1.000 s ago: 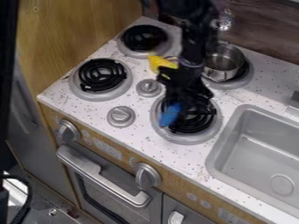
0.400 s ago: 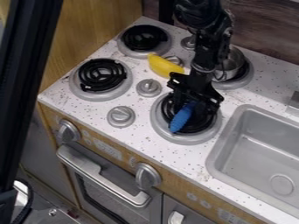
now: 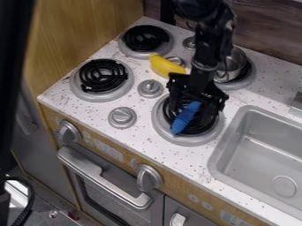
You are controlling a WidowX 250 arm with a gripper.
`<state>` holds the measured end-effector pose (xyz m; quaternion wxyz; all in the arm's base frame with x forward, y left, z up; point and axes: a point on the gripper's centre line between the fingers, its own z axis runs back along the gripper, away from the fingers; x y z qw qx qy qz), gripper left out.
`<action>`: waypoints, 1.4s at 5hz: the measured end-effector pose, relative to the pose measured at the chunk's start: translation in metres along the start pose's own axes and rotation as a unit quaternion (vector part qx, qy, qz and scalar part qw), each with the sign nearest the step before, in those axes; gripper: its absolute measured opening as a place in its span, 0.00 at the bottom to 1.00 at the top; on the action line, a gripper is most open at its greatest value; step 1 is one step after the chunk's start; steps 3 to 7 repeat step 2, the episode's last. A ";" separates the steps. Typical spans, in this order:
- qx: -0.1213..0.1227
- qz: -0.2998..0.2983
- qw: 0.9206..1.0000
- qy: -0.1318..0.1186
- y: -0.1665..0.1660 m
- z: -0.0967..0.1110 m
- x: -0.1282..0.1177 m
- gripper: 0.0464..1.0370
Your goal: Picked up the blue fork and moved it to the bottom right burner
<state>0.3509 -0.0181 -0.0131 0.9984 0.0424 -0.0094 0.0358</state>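
Whether the jaws of the black two-finger gripper [image 3: 197,101] are wide or narrow I cannot tell — they merge with the dark coil. Just beneath is the blue plastic fork [image 3: 185,118], lying at a slant over the near right burner with its silver rim [image 3: 177,139]. A second ago the fork was a blur farther left; since the last frame it has barely shifted — so the carrying looks done. What remains, I judge, is making sure it is released, then lifting clear without dragging it.

The sink [image 3: 219,152] is of smooth grey material; the oven handle [image 3: 105,178] looks metallic, with soft shine.
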 end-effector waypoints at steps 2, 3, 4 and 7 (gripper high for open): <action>-0.044 -0.029 0.998 -0.016 -0.003 0.025 -0.020 0.96; -0.044 -0.029 0.998 -0.016 -0.003 0.025 -0.020 0.96; -0.044 -0.029 0.998 -0.016 -0.003 0.025 -0.020 0.96; -0.044 -0.029 0.998 -0.016 -0.003 0.025 -0.020 0.96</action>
